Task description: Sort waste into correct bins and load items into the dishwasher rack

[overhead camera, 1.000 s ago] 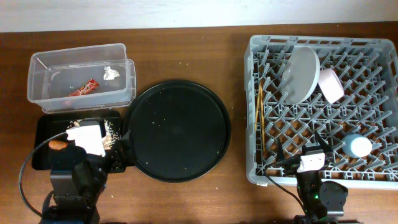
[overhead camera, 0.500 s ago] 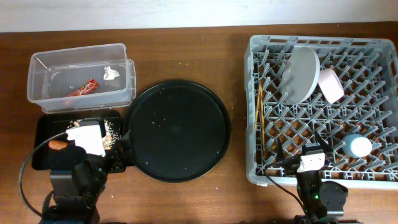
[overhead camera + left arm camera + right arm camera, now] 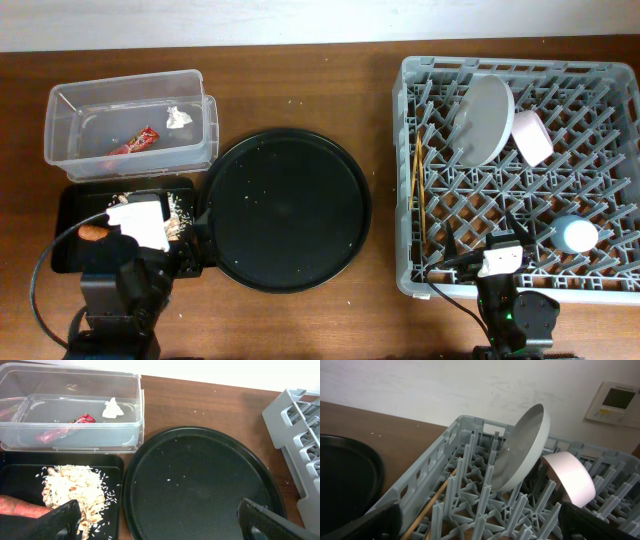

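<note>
Task looked done; left end effector [image 3: 160, 520] and right end effector [image 3: 480, 525] gaped empty.
Dishwasher rack [image 3: 405, 180] held plate [image 3: 483, 120], bowl [image 3: 531, 137], cup [image 3: 577, 235], chopsticks [image 3: 419, 190]; clear tub [image 3: 60, 130] held red wrapper [image 3: 135, 143], white scrap [image 3: 179, 118]; black tray [image 3: 65, 215] held food scraps [image 3: 75, 487], carrot [image 3: 93, 232].

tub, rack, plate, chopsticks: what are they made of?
Clear tub: transparent glossy plastic, contents show through.
Dishwasher rack: grey moulded plastic, matte, grid and pegs.
Plate: pale grey-white, smooth sheen; ceramic or melamine, cannot tell.
Chopsticks: likely wood or bamboo, thin tan sticks.
</note>
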`<state>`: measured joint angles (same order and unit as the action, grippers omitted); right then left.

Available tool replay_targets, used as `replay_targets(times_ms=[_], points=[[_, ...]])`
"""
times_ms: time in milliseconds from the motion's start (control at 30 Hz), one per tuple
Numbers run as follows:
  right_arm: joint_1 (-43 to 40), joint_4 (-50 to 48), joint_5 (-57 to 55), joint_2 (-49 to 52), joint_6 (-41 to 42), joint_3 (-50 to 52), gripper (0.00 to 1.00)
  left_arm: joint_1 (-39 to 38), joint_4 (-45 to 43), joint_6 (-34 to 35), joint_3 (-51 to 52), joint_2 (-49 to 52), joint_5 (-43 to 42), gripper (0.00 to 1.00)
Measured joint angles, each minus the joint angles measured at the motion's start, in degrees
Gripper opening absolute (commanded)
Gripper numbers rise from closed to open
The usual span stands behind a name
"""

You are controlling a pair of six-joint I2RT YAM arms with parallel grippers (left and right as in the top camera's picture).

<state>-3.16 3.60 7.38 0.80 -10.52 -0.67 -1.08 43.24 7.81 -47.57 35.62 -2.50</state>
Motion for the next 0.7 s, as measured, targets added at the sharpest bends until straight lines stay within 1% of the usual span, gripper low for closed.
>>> replay_targets(times_ms=[167, 200, 267, 433, 467, 533, 600, 633, 700], points=[[0.0, 0.0, 0.0, 0.0, 0.0, 0.0, 0.98, 0.0, 1.2, -0.3, 0.2, -1.0, 1.1, 0.99], [0.0, 0.0, 0.0, 0.0, 0.0, 0.0, 0.98, 0.0, 1.3, -0.3, 1.3, -2.6, 1.5, 0.99], [0.0, 0.0, 0.0, 0.0, 0.0, 0.0, 0.98, 0.0, -1.5, -0.9, 6.6, -8.3, 1.9, 0.99], [0.0, 0.0, 0.0, 0.0, 0.0, 0.0, 0.98, 0.0, -14.8, -1.8, 24.3, -24.1, 2.1, 0.99], [0.0, 0.0, 0.0, 0.0, 0.0, 0.0, 0.98, 0.0, -18.7, -2.1, 28.9, -27.3, 2.2, 0.99], [0.0, 0.0, 0.0, 0.0, 0.0, 0.0, 0.98, 0.0, -24.4, -2.8, 34.4, -30.8, 2.2, 0.99], [0.0, 0.0, 0.0, -0.1, 0.0, 0.0, 0.98, 0.0, -35.1, -5.0, 41.4, -34.4, 2.1, 0.99], [0.0, 0.0, 0.0, -0.2, 0.0, 0.0, 0.98, 0.0, -41.0, -6.1, 44.1, -34.7, 2.1, 0.99], [0.0, 0.0, 0.0, -0.2, 0.0, 0.0, 0.98, 0.0, -43.6, -8.9, 46.3, -34.8, 2.1, 0.99]])
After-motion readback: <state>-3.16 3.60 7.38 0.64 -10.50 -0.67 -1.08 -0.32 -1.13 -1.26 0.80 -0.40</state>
